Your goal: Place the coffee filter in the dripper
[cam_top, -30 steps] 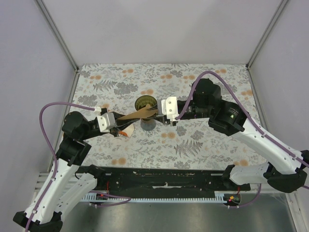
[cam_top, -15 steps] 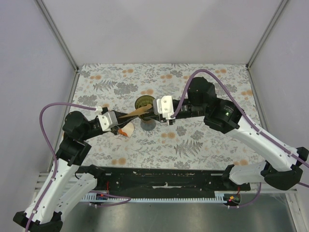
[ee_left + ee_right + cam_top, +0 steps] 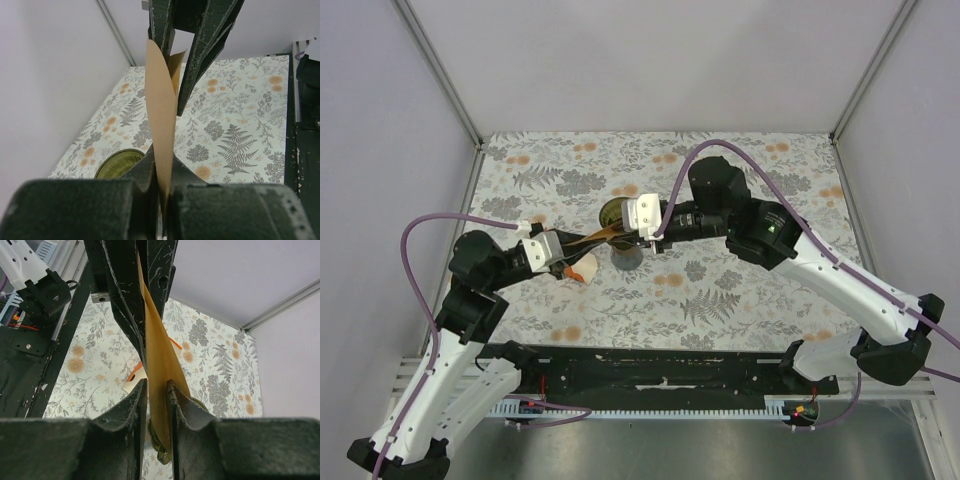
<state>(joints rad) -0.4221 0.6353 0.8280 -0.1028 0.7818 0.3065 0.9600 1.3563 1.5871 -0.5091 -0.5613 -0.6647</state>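
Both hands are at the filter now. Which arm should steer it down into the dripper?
Right, probably. The right hand sits beside the dripper, its fingers straddling that end of the coffee filter, so a short drop could seat it. The left hand clamps the other end, farther from the dripper.

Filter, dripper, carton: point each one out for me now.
Filter point(image 3: 161, 115), left wrist view, middle of the tan sheet.
Dripper point(image 3: 118, 164), left wrist view, inside its open rim.
Carton point(image 3: 132, 382), right wrist view, white face.
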